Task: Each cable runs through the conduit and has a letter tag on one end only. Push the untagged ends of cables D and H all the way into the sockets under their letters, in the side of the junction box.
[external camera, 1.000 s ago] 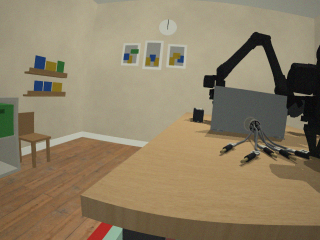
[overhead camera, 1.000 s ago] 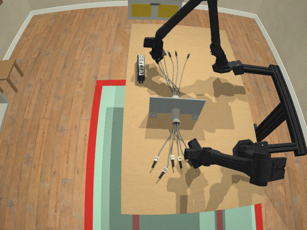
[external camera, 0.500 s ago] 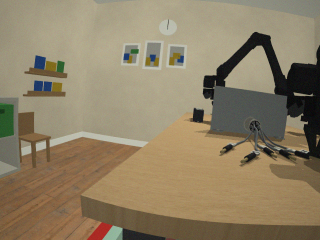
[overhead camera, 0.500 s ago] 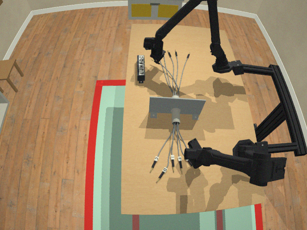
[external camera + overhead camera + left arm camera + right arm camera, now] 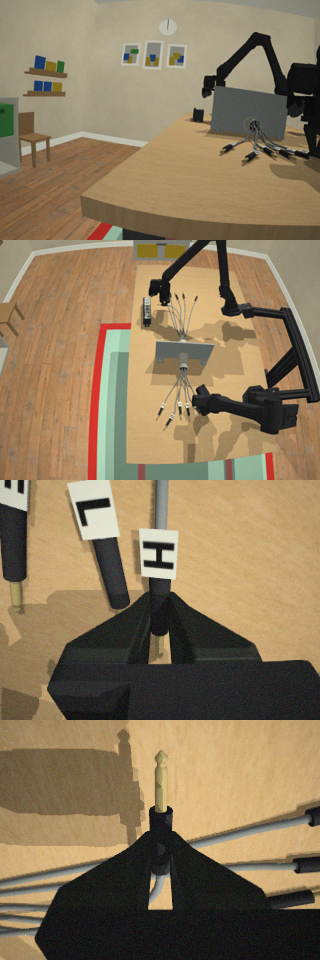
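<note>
A grey panel point(image 5: 184, 350) with a conduit point(image 5: 184, 361) stands across the table. The tagged cable ends fan out on its near side, the untagged ends on its far side. My left gripper point(image 5: 159, 600) is shut on the plug with the tag H point(image 5: 158, 553); it shows in the overhead view point(image 5: 198, 409). The plug tagged L point(image 5: 95, 510) lies beside it. My right gripper point(image 5: 160, 840) is shut on an untagged plug point(image 5: 160, 807) with its brass tip free, held above the table. In the overhead view my right gripper point(image 5: 164, 302) is close to the black junction box point(image 5: 147, 311), marked L J H F D C.
The tagged plugs C point(image 5: 161, 410) and D point(image 5: 169, 421) lie at the near left of the fan. Other untagged plugs point(image 5: 183, 296) lie beyond the panel. The black arm frame point(image 5: 294, 348) stands along the right table edge. The junction box also shows in the side view point(image 5: 198, 114).
</note>
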You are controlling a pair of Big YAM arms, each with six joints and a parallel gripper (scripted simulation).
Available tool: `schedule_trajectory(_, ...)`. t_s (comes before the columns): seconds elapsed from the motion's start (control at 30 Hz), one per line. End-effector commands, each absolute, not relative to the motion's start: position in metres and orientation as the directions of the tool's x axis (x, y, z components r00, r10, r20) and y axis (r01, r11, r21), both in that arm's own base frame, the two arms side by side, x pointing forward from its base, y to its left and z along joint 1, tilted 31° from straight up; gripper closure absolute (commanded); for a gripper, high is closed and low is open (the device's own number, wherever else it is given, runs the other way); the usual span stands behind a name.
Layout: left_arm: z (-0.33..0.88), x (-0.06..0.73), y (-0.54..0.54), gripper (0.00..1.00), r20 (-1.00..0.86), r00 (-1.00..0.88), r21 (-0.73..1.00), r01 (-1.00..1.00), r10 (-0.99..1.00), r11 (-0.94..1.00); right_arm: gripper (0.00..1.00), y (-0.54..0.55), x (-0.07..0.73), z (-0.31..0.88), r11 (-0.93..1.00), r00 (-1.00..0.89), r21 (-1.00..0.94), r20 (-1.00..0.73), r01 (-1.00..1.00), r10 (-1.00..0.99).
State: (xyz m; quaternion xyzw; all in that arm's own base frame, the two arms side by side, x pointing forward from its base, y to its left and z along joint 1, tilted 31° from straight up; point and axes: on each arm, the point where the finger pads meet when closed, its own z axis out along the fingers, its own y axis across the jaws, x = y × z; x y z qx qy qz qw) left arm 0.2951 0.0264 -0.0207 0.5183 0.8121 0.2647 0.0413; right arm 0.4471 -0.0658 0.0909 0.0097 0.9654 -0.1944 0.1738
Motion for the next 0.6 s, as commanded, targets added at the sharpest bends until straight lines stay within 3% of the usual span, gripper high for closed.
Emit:
schedule_trajectory(0.0, -0.02, 0.296, 0.026, 0.95, 0.204, -0.46, 0.475, 0.819, 0.864, 0.323, 0.95, -0.066, 0.457, 0.106, 0.911, -0.936, -0.412, -0.319, -0.007, -0.151)
schedule_trajectory(0.57, -0.02, 0.296, 0.026, 0.95, 0.204, -0.46, 0.475, 0.819, 0.864, 0.323, 0.95, -0.061, 0.457, 0.1, 0.912, -0.938, -0.41, -0.315, -0.003, -0.145)
